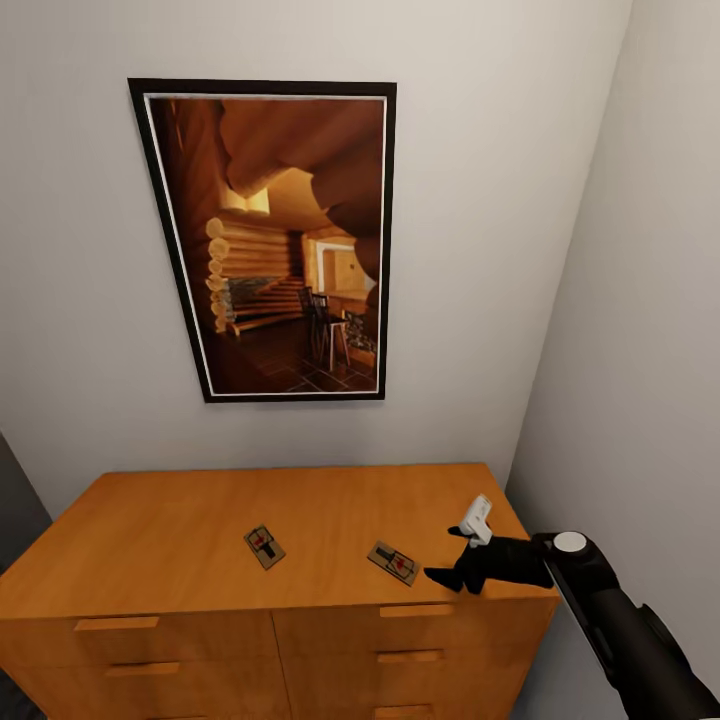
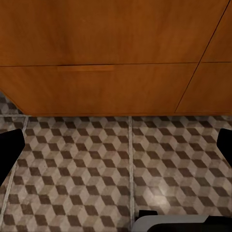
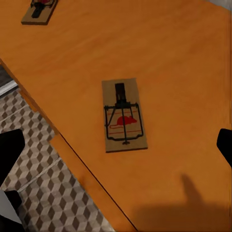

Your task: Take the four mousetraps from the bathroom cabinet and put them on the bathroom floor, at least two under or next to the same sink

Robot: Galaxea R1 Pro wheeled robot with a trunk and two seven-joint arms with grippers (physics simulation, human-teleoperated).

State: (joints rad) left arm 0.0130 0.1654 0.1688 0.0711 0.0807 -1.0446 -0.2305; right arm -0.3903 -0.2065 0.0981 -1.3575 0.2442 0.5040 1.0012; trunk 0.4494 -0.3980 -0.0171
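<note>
On cabinet (image 1: 200, 520) top — two mousetraps (image 1: 264, 546), well apart, flat.

The chest (image 1: 180, 540) is orange-brown. Both traps (image 1: 264, 546) (image 1: 393, 562) are tan with a red mark. The floor (image 2: 96, 169) shows brown-beige cubes.

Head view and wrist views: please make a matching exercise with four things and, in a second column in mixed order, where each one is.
Things:
1. right gripper
2. framed picture
3. nearer mousetrap
4. patterned floor

Places:
A. on the wall above the cabinet
B. below the drawer fronts
C. on the cabinet top, close to its front edge
D. over the cabinet's right end

Pairs: 1-D, 2-A, 3-C, 4-B
</note>
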